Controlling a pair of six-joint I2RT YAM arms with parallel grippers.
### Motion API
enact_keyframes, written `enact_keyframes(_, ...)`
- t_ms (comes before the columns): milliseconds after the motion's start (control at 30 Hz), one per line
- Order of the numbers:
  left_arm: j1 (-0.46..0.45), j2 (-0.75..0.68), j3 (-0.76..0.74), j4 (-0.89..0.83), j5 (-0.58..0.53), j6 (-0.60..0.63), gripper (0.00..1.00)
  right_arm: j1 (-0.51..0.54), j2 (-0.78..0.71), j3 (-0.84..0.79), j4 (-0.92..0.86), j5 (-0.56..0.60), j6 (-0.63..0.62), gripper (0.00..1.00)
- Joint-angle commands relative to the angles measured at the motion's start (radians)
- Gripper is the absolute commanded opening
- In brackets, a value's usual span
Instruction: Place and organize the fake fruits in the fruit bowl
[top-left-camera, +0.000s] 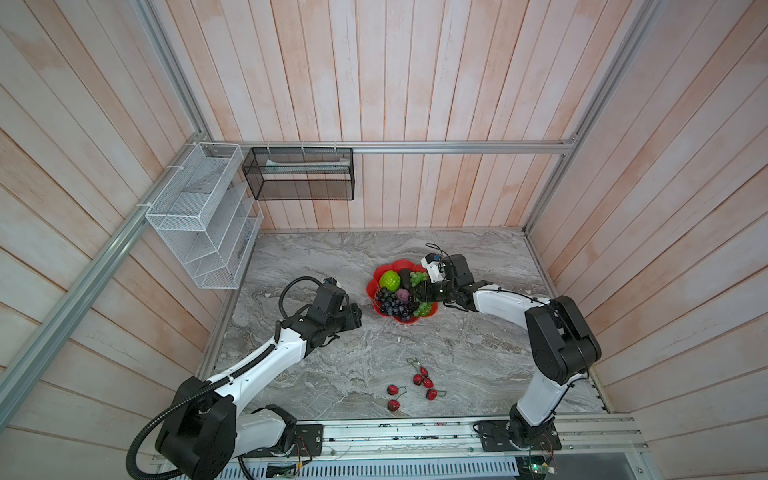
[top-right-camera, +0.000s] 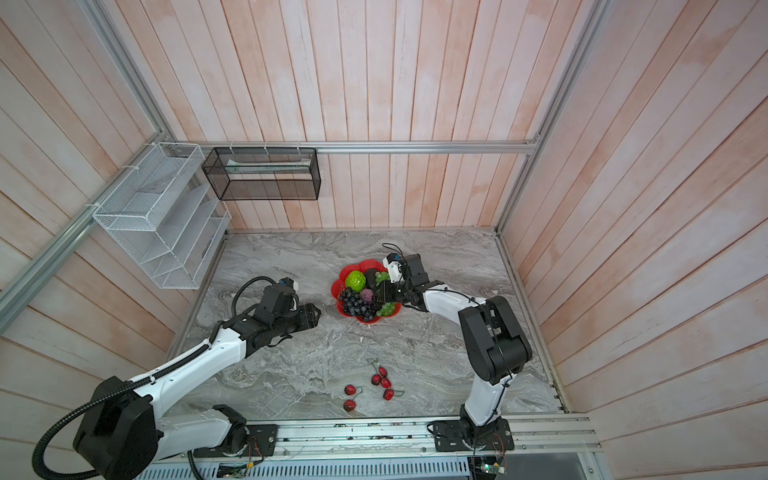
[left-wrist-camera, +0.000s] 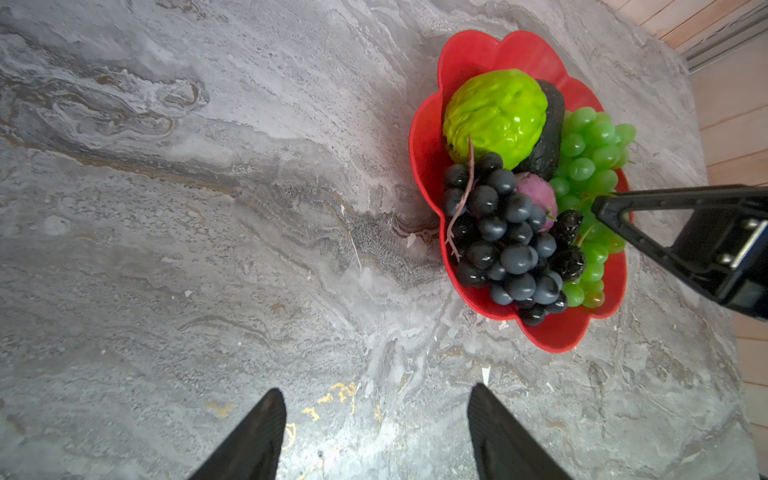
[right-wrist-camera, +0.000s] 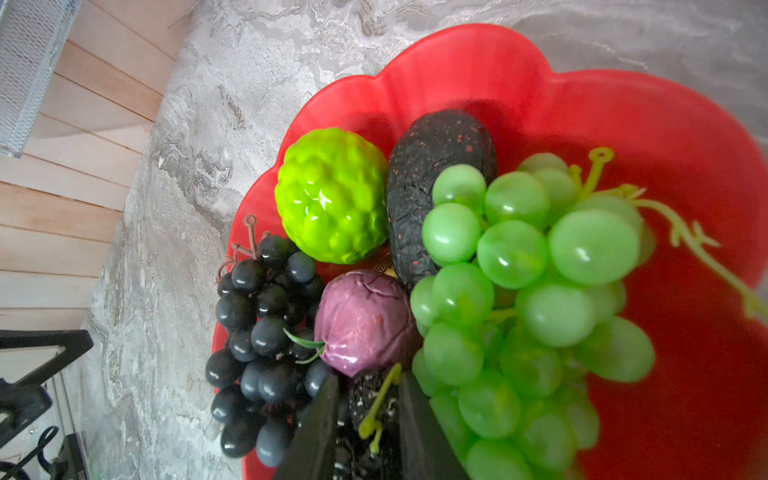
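Only top views show red stemmed fruits.

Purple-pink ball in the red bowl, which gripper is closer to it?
Right. The right gripper has its tips just beside the purple-pink ball, over the fruit bowl. The left gripper hangs over the table, outside the bowl's rim.

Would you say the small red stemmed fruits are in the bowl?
Out: the small red stemmed fruits lie on the marble table, apart from the red flower-shaped bowl.
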Motion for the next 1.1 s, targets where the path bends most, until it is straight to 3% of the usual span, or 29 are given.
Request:
enact_keyframes(0,0.004,-0.024,-0.026,0.024,0.013,-0.018,0.72,0.015,-0.111,0.009,-0.051,0.05,-0.022,0.32)
enact_keyframes(167,0.004,-0.003,-0.054,0.078,0.068,-0.052,0.72,0.067,-0.244,-0.028,-0.139,0.175,-0.045,0.4)
enact_keyframes(700,-0.014,0.027,-0.099,0.134,0.225,-0.032,0.74,0.212,-0.692,-0.456,-0.303,0.253,0.167,0.44)
enact_keyframes(800,-0.107,0.035,-0.063,0.042,0.234,0.027,0.74,0.24,-0.753,-0.51,-0.329,0.265,0.209,0.44)
enact_keyframes(1067,-0.507,0.036,0.049,-0.213,0.019,0.051,0.73,0.222,-0.806,-0.608,-0.256,0.291,0.284,0.48)
